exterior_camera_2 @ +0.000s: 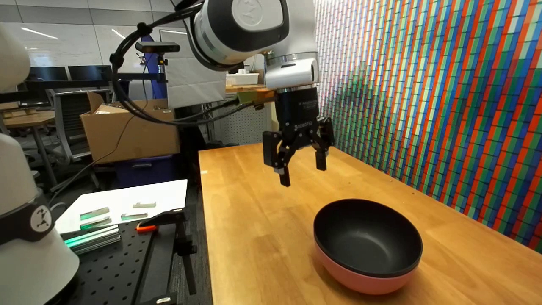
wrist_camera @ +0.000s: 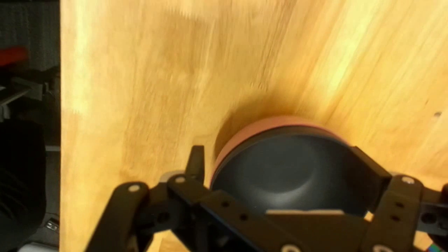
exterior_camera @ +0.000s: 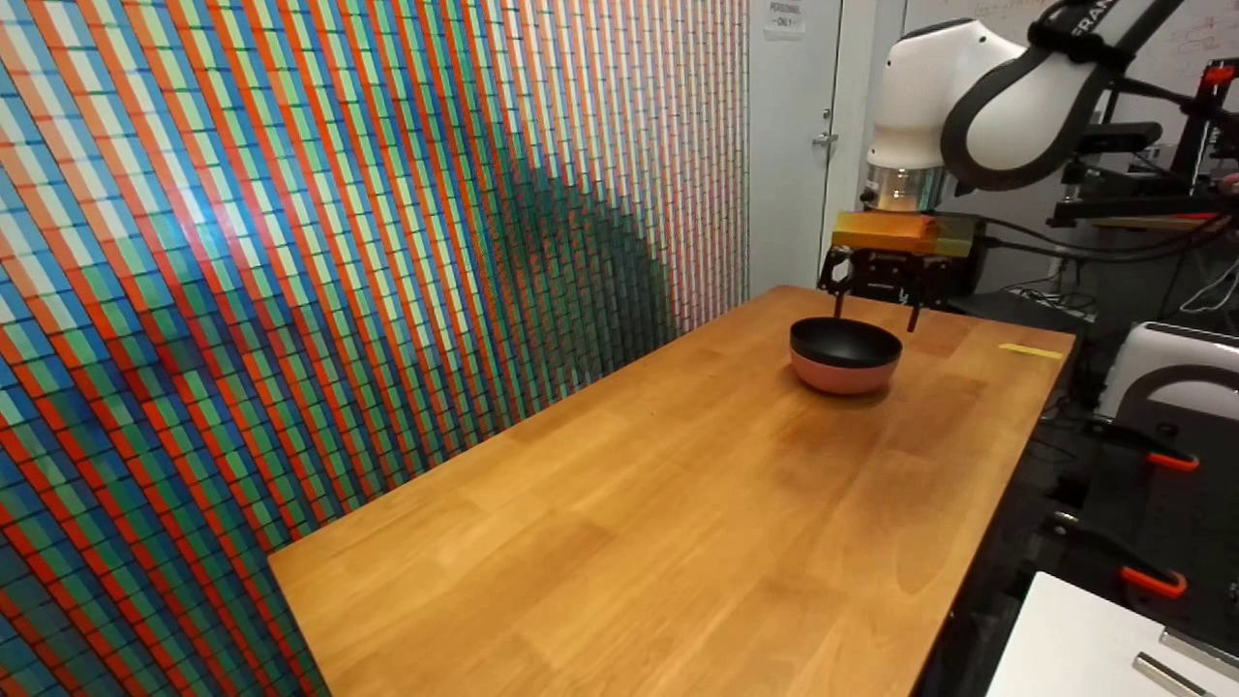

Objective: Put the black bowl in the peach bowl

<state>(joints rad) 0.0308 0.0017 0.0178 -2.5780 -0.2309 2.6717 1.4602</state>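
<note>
Bowls (exterior_camera_2: 367, 243) nest clear of table edges (exterior_camera_2: 208, 233).

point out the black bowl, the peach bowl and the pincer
Black bowl (exterior_camera_2: 367, 238), in an exterior view: inner surface
Peach bowl (exterior_camera_2: 367, 285), in an exterior view: outer wall
Pincer (exterior_camera_2: 303, 173), in an exterior view: midway between its fingertips

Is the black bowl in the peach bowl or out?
In. The black bowl sits nested inside the peach bowl, whose pink side shows beneath the black rim in both exterior views.
</note>
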